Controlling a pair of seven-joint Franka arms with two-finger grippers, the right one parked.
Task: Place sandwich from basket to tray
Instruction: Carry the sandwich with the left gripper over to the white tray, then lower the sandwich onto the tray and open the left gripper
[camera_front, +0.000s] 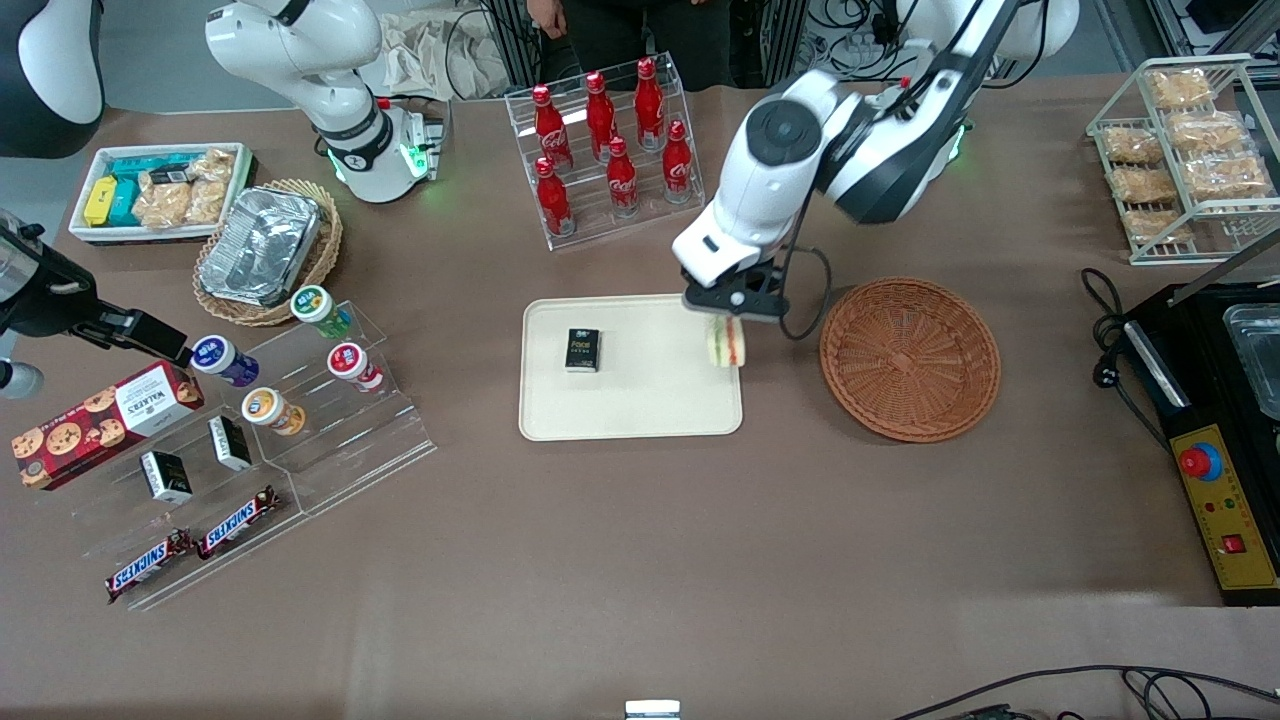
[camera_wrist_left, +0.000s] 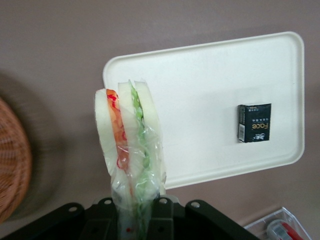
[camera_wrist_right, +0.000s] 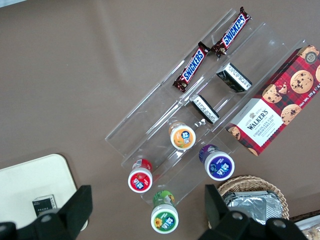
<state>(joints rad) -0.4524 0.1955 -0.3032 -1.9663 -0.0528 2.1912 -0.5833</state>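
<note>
I'm holding the sandwich (camera_wrist_left: 131, 145) pinched in the gripper (camera_front: 733, 312), hanging over the tray (camera_front: 640, 415) edge nearest the basket (camera_front: 910, 358). It's looking soft, light, squishy in its slippery wrap, so I'm gripping gently.

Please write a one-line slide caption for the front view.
Left gripper holds the sandwich above the tray edge, beside the empty basket.

Glossy white arm shells, dark grey joint caps, black tool (camera_front: 728, 318), black cable, green ring lights
</note>
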